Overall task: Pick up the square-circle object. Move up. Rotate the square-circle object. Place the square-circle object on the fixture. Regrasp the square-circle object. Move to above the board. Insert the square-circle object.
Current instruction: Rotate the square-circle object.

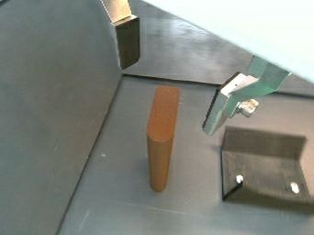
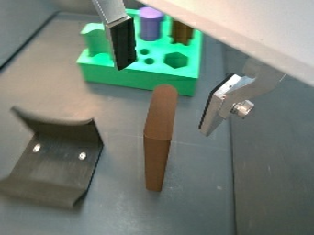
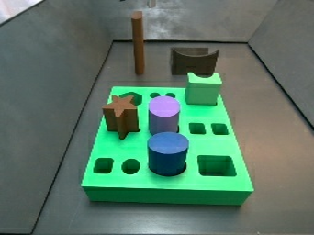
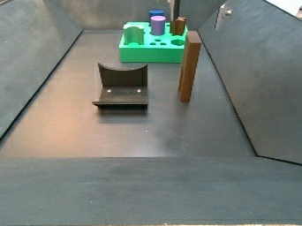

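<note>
Currently upright on floor: peg (image 4: 188, 67), untouched, at 12 o'clock of board (image 3: 172, 170). Above peg, gripper (image 2: 170, 72), jaws wide, empty. At 3 o'clock of peg in side view: fixture (image 3: 194, 61).

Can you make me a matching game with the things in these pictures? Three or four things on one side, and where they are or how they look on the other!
Things:
1. square-circle object
2. fixture
3. board
4. gripper

Places or states:
A. open, fingers either side above the peg
B. standing upright on the floor
C. holds purple, blue and star pegs
D. dark, scooped top, nothing on it

Pairs: 1-B, 2-D, 3-C, 4-A
</note>
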